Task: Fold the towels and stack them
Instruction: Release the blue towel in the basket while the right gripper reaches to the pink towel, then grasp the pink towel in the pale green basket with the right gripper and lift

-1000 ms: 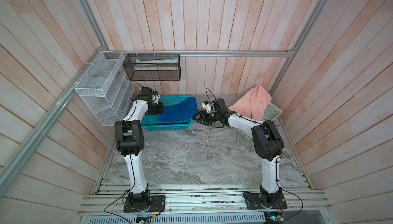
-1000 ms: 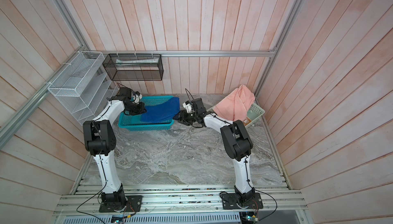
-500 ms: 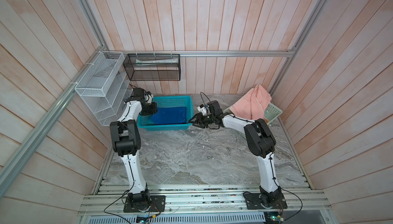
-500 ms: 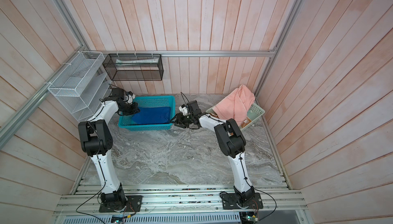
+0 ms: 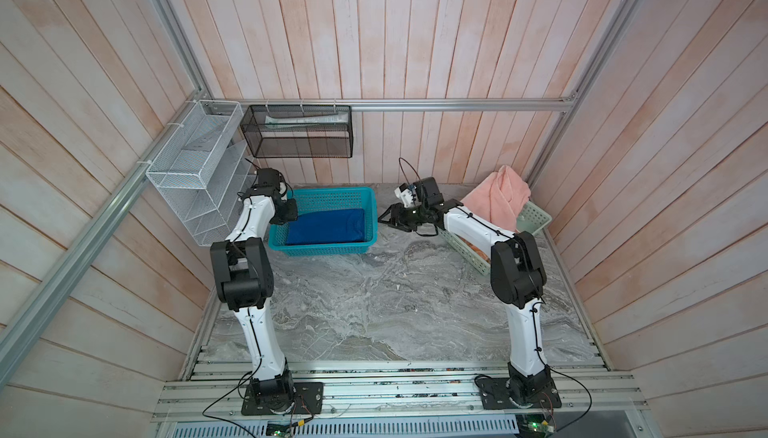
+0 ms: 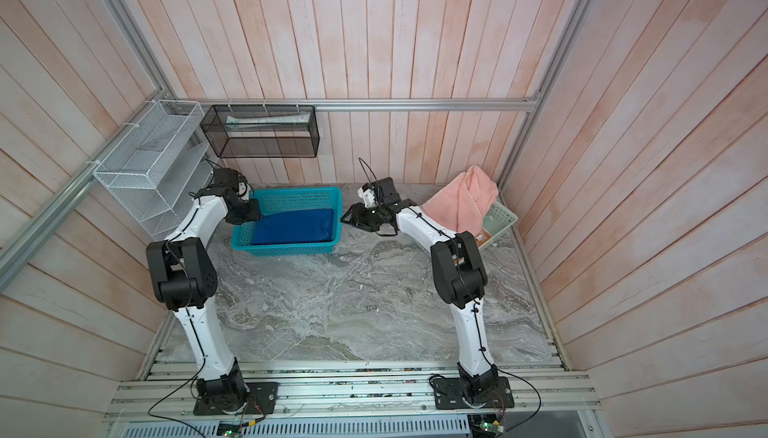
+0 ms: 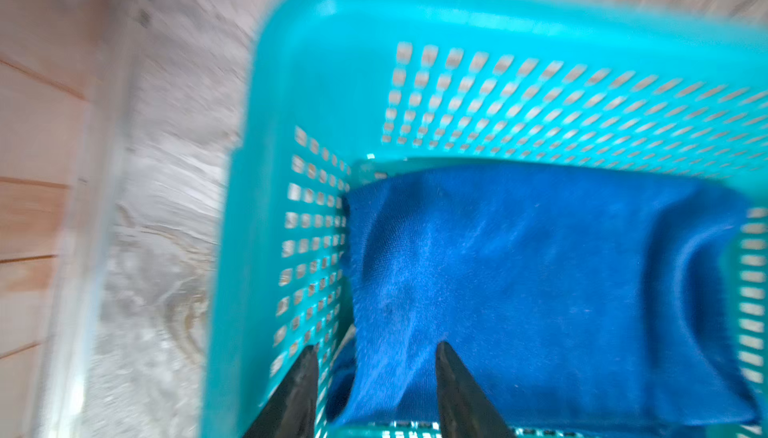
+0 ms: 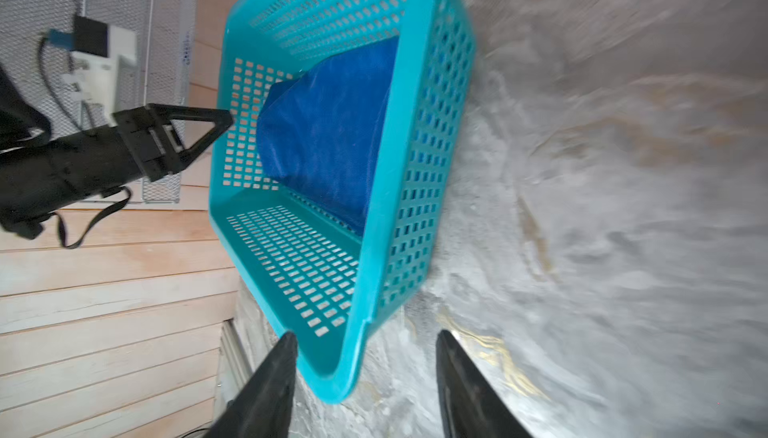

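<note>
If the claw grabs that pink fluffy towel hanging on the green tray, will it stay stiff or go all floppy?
Probably floppy: the salmon pink terry towel already sags in soft folds over the pale green perforated plastic tray. Grabbed by one edge, the rest would likely dangle down. It also looks light for its size, being just thin cloth.

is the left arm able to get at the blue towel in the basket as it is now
Probably yes: the left gripper sits at one end of the basket, jaws open over an edge of the blue towel, and nothing lies on top of it.
</note>
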Controlling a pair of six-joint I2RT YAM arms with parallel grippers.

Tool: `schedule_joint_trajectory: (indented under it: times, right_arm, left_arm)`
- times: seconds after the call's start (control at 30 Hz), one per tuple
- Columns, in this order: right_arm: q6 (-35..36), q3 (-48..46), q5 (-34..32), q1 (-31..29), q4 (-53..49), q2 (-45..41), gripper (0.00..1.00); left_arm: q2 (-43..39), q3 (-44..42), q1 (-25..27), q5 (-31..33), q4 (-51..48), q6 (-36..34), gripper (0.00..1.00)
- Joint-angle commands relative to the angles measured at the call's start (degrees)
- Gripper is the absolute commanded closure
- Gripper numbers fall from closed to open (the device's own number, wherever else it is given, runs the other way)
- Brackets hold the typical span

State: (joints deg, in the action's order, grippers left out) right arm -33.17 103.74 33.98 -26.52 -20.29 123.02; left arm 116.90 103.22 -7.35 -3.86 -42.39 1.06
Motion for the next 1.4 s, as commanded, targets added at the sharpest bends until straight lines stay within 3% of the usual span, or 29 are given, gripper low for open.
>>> schedule_joint_trajectory:
  times: [0.0, 0.13, 0.3, 0.47, 0.6, 0.73, 0.8, 1.0, 1.07, 1.37]
  right_arm:
    - [9.78, 3.69, -8.29, 6.31, -11.92, -4.06, 0.43]
    - [14.90, 3.78, -16.32, 13.95, -18.90, -6.02, 0.41]
    - [18.11, 0.98, -22.54, 20.94, -20.78, -6.31, 0.38]
    - [19.49, 0.39, -31.35, 25.91, -23.10, -5.32, 0.36]
    - [20.33, -1.73, -31.98, 28.87, -22.52, -3.34, 0.32]
    - [20.93, -2.07, -32.25, 29.26, -21.62, -0.38, 0.32]
    - [21.20, -1.74, -33.64, 29.25, -21.65, 0.38, 0.39]
    - [22.76, -2.50, -37.89, 29.00, -18.65, -3.07, 0.90]
    - [23.22, -2.37, -38.82, 28.94, -18.31, -4.81, 0.99]
    - [24.53, -1.01, -38.68, 27.35, -16.95, -17.87, 1.00]
  left_arm:
    - [-5.52, -1.40, 0.65, -1.92, 4.62, 0.85, 0.56]
    - [-8.42, -4.15, 6.32, -5.69, 6.63, -0.47, 0.57]
    - [-9.23, -7.30, 18.80, -11.18, 9.00, 0.59, 0.57]
    - [-6.62, -7.42, 31.94, -11.79, 9.51, 1.56, 0.58]
    - [-3.11, -9.78, 38.19, -12.70, 11.49, 0.61, 0.58]
    - [1.24, -11.77, 38.82, -12.59, 10.63, -0.73, 0.58]
    - [1.52, -13.79, 38.20, -11.49, 11.59, -1.35, 0.58]
    - [1.53, -16.01, 33.69, -9.70, 12.73, -2.33, 0.58]
    - [1.71, -15.73, 32.16, -9.45, 12.77, -2.77, 0.58]
    - [-0.03, -12.56, 31.41, -9.80, 12.59, -3.53, 0.59]
